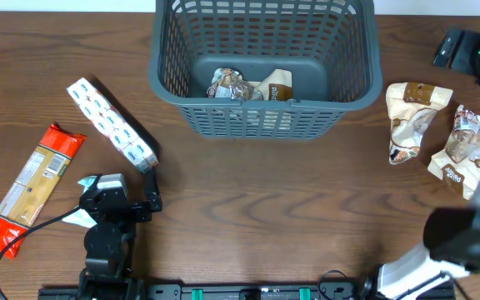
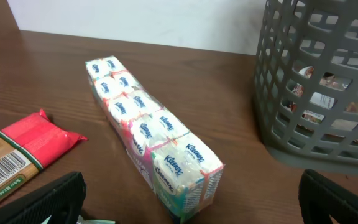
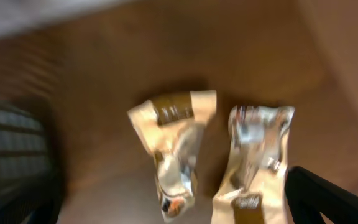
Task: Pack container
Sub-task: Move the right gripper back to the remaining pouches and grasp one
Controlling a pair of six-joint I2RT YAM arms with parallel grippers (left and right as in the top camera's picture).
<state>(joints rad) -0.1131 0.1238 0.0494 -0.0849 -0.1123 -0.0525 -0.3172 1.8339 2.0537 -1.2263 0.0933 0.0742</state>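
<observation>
The surface [image 1: 248,208] carries everything, and the basket [image 1: 261,104] stands upright at its far side, mouth up so I can drop things in from above. It lies ahead and to the right of my left claw [image 2: 190,186], close by, and off to the left of my right claw [image 3: 173,199]. Two snack packs [image 1: 252,83] already lie on its base, so the packing is partly done, I'd say. The tissue pack [image 2: 148,143] lies flat, straight ahead of my left claw and running away from it. Its near end sits about level with my fingertips, between the jaws, which are spread wide and hold nothing. I judge that a fair line-up for closing across its width. The pasta pack [image 1: 32,187] lies flat to the left of that claw, apart from the tissues. Two more snack packs [image 3: 216,162] lie side by side just ahead of my right claw, crumpled, the left one's brown band away from me, the right one's towards me. That view is blurred, but the jaws there look wide apart and empty too.
</observation>
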